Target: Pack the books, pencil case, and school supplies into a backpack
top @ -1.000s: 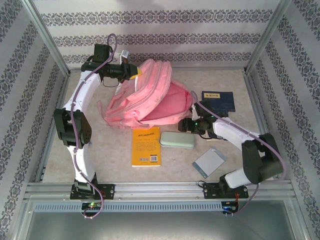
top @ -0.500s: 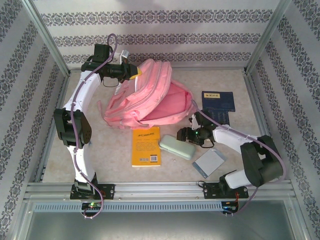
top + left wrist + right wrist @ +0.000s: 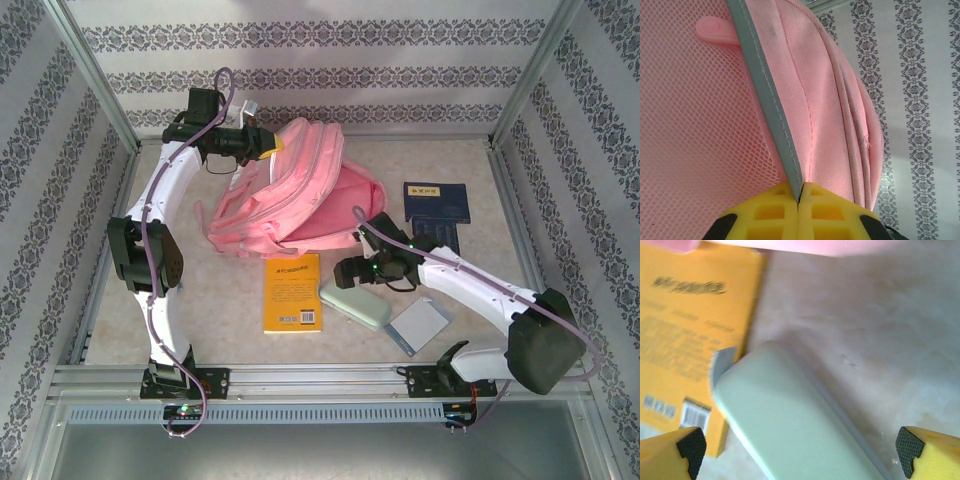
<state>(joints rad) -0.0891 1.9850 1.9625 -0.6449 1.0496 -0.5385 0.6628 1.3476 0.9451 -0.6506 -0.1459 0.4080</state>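
The pink backpack (image 3: 300,200) lies at the back of the table with its mouth facing right. My left gripper (image 3: 266,143) is shut on the grey trim of the backpack (image 3: 770,95) at its top edge, with the yellow fingers (image 3: 770,212) pressed together on it. The mint-green pencil case (image 3: 355,303) lies tilted on the table, its left end at the edge of the yellow book (image 3: 292,292). My right gripper (image 3: 345,273) hovers over the pencil case (image 3: 800,425), open wide, with nothing between its fingertips (image 3: 690,446). The yellow book (image 3: 685,325) is at the left of the right wrist view.
A dark navy book (image 3: 436,203) lies to the back right, behind the right arm. A thin grey-blue pad (image 3: 420,325) lies in front of that arm near the table's front rail (image 3: 320,378). Patterned walls and metal posts close in the table.
My right gripper has opened wider and moved left and nearer, over the pencil case. The pencil case has turned and slid toward the front. The left arm has stayed still.
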